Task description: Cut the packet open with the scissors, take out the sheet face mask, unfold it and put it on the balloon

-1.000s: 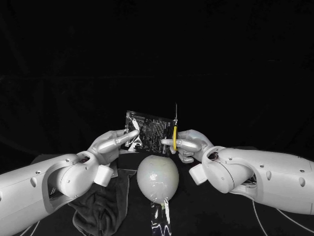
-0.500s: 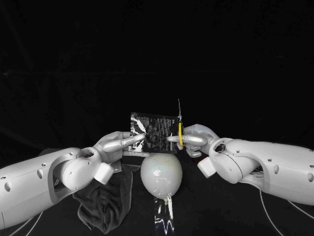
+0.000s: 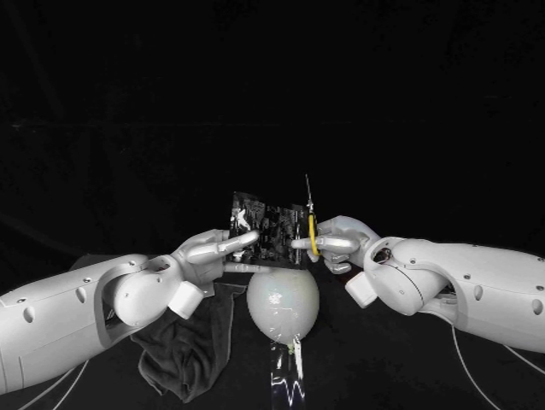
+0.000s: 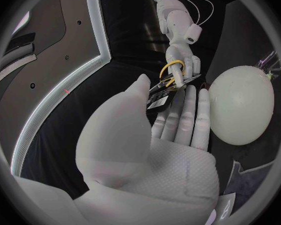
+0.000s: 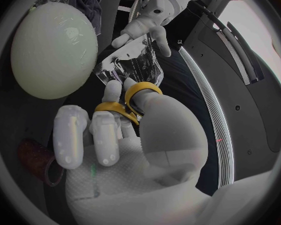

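A dark shiny packet (image 3: 263, 236) stands upright above the table, pinched at its lower left edge by my left hand (image 3: 214, 253). My right hand (image 3: 336, 243) holds yellow-handled scissors (image 3: 309, 224), blades pointing up along the packet's right edge. The left wrist view shows the packet (image 4: 160, 94) between my thumb and fingers, with the scissors (image 4: 172, 74) behind it. In the right wrist view the yellow handles (image 5: 129, 102) ring my fingers and the packet (image 5: 129, 64) sits just beyond. A pale balloon (image 3: 281, 303) lies on the table below both hands.
A dark cloth (image 3: 186, 346) lies on the table under my left forearm, left of the balloon. A strip of clear film (image 3: 286, 376) trails from the balloon's near end. A dark red object (image 5: 33, 157) rests near my right hand.
Both hands have stayed at about the same height with the packet and scissors and drawn closer together; the packet now looks narrower, turned more edge-on. The camera has shifted somewhat too.
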Controlling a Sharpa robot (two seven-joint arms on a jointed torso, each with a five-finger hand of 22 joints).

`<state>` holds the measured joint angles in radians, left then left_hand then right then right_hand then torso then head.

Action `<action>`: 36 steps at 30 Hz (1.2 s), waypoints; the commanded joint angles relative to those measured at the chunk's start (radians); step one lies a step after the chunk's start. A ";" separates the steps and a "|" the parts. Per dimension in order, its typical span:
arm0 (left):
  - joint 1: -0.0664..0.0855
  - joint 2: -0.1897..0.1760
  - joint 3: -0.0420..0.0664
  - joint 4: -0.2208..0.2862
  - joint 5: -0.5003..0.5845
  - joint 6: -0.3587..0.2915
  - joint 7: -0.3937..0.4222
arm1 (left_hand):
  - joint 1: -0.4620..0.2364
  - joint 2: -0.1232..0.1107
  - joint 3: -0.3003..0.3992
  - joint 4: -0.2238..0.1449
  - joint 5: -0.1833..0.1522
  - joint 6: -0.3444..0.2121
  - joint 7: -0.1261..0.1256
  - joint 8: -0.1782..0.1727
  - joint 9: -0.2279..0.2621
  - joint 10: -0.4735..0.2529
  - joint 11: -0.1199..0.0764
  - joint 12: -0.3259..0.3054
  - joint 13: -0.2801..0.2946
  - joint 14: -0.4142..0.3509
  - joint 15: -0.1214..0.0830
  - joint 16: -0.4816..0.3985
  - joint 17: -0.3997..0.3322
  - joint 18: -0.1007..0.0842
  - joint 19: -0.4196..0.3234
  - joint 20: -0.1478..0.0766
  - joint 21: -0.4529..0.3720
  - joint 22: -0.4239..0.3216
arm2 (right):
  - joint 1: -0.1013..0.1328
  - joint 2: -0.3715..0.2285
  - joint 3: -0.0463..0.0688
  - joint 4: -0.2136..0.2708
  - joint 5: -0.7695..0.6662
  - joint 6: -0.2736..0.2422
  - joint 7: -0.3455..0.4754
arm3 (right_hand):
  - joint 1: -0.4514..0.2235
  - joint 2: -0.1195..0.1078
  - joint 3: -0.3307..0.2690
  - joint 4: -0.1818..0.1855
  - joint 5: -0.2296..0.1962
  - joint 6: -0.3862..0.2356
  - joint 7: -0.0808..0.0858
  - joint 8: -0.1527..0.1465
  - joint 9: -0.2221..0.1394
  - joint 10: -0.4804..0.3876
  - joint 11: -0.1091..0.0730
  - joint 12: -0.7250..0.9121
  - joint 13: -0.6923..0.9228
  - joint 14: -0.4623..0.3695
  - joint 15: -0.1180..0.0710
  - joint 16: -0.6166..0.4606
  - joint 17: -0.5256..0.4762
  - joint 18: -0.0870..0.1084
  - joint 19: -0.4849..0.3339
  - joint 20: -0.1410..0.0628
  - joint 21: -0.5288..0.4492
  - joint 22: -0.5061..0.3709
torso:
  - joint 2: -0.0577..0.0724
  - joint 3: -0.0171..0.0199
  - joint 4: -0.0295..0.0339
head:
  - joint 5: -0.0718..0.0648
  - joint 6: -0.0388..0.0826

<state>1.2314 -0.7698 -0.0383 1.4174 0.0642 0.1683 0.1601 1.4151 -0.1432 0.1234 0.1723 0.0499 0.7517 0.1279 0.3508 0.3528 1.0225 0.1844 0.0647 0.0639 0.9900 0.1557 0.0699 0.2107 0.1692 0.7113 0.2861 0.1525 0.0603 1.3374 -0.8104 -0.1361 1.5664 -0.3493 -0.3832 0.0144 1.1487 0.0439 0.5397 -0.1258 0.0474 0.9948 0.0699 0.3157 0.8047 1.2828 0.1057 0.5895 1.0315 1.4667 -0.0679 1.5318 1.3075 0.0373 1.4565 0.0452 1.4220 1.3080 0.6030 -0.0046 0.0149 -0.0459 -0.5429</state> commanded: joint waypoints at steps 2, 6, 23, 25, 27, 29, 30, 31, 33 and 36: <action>0.002 0.013 0.000 -0.007 0.054 0.048 0.077 | 0.016 0.004 -0.021 0.009 -0.002 0.015 -0.003 -0.013 -0.012 -0.020 -0.001 -0.002 -0.001 -0.032 0.006 -0.005 -0.008 -0.026 -0.114 0.006 -0.041 -0.008 | 0.002 0.010 -0.001 -0.003 -0.030 0.042 -0.016 | 0.012 0.028 0.125 -0.023 0.003 0.002 -0.005 0.006 0.002 0.229 -0.124 0.500 0.002 0.090 -0.008 0.002 0.201 0.005 -0.001 -0.007 -0.007 0.186 | 0.000 -0.0005 -0.0003 | 0.002 0.000; 0.002 0.020 0.000 -0.011 0.054 0.043 0.079 | 0.025 0.006 -0.036 0.014 -0.002 0.016 0.001 -0.024 -0.020 -0.030 -0.005 -0.003 -0.001 -0.054 0.014 -0.007 -0.013 -0.019 -0.148 0.003 -0.053 -0.010 | 0.002 0.016 -0.002 -0.005 -0.035 0.045 -0.020 | 0.012 0.028 0.125 -0.023 0.003 0.002 -0.005 0.006 0.002 0.229 -0.124 0.500 0.002 0.090 -0.008 0.002 0.201 0.005 -0.001 -0.007 -0.007 0.186 | 0.000 -0.0009 0.0002 | 0.002 -0.001; 0.005 0.026 0.000 -0.023 -0.052 -0.108 0.001 | 0.123 0.030 -0.113 0.040 -0.001 -0.049 0.147 -0.091 -0.062 -0.121 0.042 -0.003 -0.001 -0.118 0.038 0.000 -0.030 -0.025 -0.130 0.005 -0.050 -0.005 | 0.007 0.004 -0.003 0.036 -0.048 0.019 -0.008 | 0.010 0.027 0.128 -0.024 0.003 0.002 -0.005 0.007 0.004 0.229 -0.124 0.503 0.004 0.090 -0.007 0.003 0.202 0.006 -0.001 -0.007 -0.008 0.186 | -0.001 0.0000 0.0004 | 0.003 -0.005; 0.005 0.026 0.000 -0.023 -0.057 -0.104 -0.005 | 0.129 0.030 -0.116 0.043 -0.001 -0.057 0.149 -0.097 -0.067 -0.126 0.044 -0.003 -0.001 -0.113 0.038 0.002 -0.030 -0.020 -0.098 0.004 -0.041 -0.001 | 0.008 0.002 -0.003 0.035 -0.048 0.016 -0.008 | 0.010 0.027 0.128 -0.024 0.003 0.002 -0.005 0.007 0.004 0.229 -0.124 0.503 0.004 0.090 -0.007 0.003 0.202 0.006 -0.001 -0.007 -0.008 0.186 | -0.001 -0.0002 0.0006 | 0.003 -0.005; 0.005 0.025 0.000 -0.022 -0.060 -0.098 -0.010 | 0.129 0.028 -0.120 0.047 -0.001 -0.060 0.150 -0.099 -0.069 -0.129 0.045 -0.003 -0.001 -0.111 0.038 0.004 -0.029 -0.017 -0.085 0.004 -0.037 0.000 | 0.009 -0.001 -0.002 0.034 -0.048 0.013 -0.008 | 0.010 0.027 0.128 -0.024 0.003 0.002 -0.005 0.007 0.004 0.229 -0.124 0.503 0.004 0.090 -0.007 0.003 0.202 0.006 -0.001 -0.007 -0.008 0.186 | 0.000 -0.0003 0.0008 | 0.003 -0.006; 0.005 0.025 0.000 -0.023 -0.060 -0.095 -0.012 | 0.130 0.025 -0.125 0.054 -0.001 -0.053 0.149 -0.099 -0.068 -0.131 0.044 -0.003 -0.001 -0.106 0.036 0.006 -0.029 -0.012 -0.060 0.004 -0.030 0.002 | 0.009 -0.002 -0.002 0.034 -0.048 0.010 -0.007 | 0.010 0.027 0.128 -0.024 0.003 0.002 -0.005 0.007 0.004 0.229 -0.124 0.503 0.004 0.090 -0.007 0.003 0.202 0.006 -0.001 -0.007 -0.008 0.186 | 0.000 -0.0002 0.0001 | 0.002 -0.006; 0.005 0.025 -0.001 -0.023 -0.059 -0.093 -0.014 | 0.131 0.025 -0.126 0.057 -0.001 -0.048 0.148 -0.098 -0.067 -0.130 0.043 -0.002 0.000 -0.104 0.036 0.007 -0.028 -0.010 -0.048 0.004 -0.027 0.003 | 0.009 -0.002 -0.002 0.035 -0.048 0.009 -0.007 | 0.010 0.027 0.128 -0.024 0.003 0.002 -0.005 0.007 0.004 0.229 -0.124 0.503 0.004 0.090 -0.007 0.003 0.202 0.006 -0.001 -0.007 -0.008 0.186 | 0.000 -0.0002 0.0001 | 0.002 -0.006; 0.005 0.025 -0.001 -0.023 -0.057 -0.092 -0.016 | 0.133 0.026 -0.127 0.060 -0.001 -0.042 0.146 -0.096 -0.066 -0.128 0.042 -0.001 0.000 -0.102 0.035 0.008 -0.028 -0.007 -0.031 0.004 -0.022 0.005 | 0.010 -0.002 -0.002 0.035 -0.048 0.008 -0.007 | 0.010 0.027 0.128 -0.024 0.003 0.002 -0.005 0.007 0.004 0.229 -0.124 0.503 0.004 0.090 -0.007 0.003 0.202 0.006 -0.001 -0.007 -0.008 0.186 | 0.000 -0.0003 0.0000 | 0.001 -0.006; 0.005 0.026 -0.001 -0.023 -0.055 -0.088 -0.021 | 0.136 0.028 -0.128 0.062 -0.001 -0.039 0.144 -0.095 -0.066 -0.125 0.040 -0.001 0.000 -0.099 0.033 0.009 -0.028 -0.004 -0.015 0.004 -0.018 0.006 | 0.010 0.001 -0.002 0.037 -0.048 0.006 -0.007 | 0.010 0.027 0.128 -0.024 0.003 0.002 -0.005 0.007 0.004 0.229 -0.124 0.503 0.004 0.090 -0.007 0.003 0.202 0.006 -0.001 -0.007 -0.008 0.186 | 0.000 -0.0003 -0.0005 | 0.002 -0.007; 0.005 0.028 -0.001 -0.022 -0.054 -0.085 -0.028 | 0.145 0.035 -0.128 0.067 -0.001 -0.026 0.143 -0.093 -0.064 -0.118 0.037 0.001 0.001 -0.082 0.028 0.017 -0.024 0.006 0.039 0.003 -0.003 0.011 | 0.010 0.006 -0.002 0.038 -0.048 0.005 -0.007 | 0.009 0.027 0.130 -0.025 0.003 0.001 -0.005 0.007 0.005 0.230 -0.124 0.505 0.006 0.090 -0.007 0.004 0.204 0.005 0.000 -0.007 -0.007 0.187 | 0.000 0.0000 0.0005 | 0.002 -0.007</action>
<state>1.2346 -0.7448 -0.0400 1.3923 0.0191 0.0787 0.1471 1.5517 -0.1065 -0.0036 0.2351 0.0499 0.7222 0.1907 0.2574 0.2887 0.9031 0.2260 0.0647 0.0637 0.9043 0.1825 0.0840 0.1847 0.1551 0.7479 0.2891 0.1482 0.0704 1.3457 -0.8070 -0.1397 1.6018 -0.3846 -0.3760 -0.0062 1.1441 0.0485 0.5432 -0.1293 0.0474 0.9953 0.0698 0.3208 0.8079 1.2828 0.1057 0.5940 1.0348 1.4665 -0.0714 1.5318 1.3074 0.0368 1.4551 0.0466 1.4170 1.3080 0.6027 -0.0047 0.0150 -0.0439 -0.5497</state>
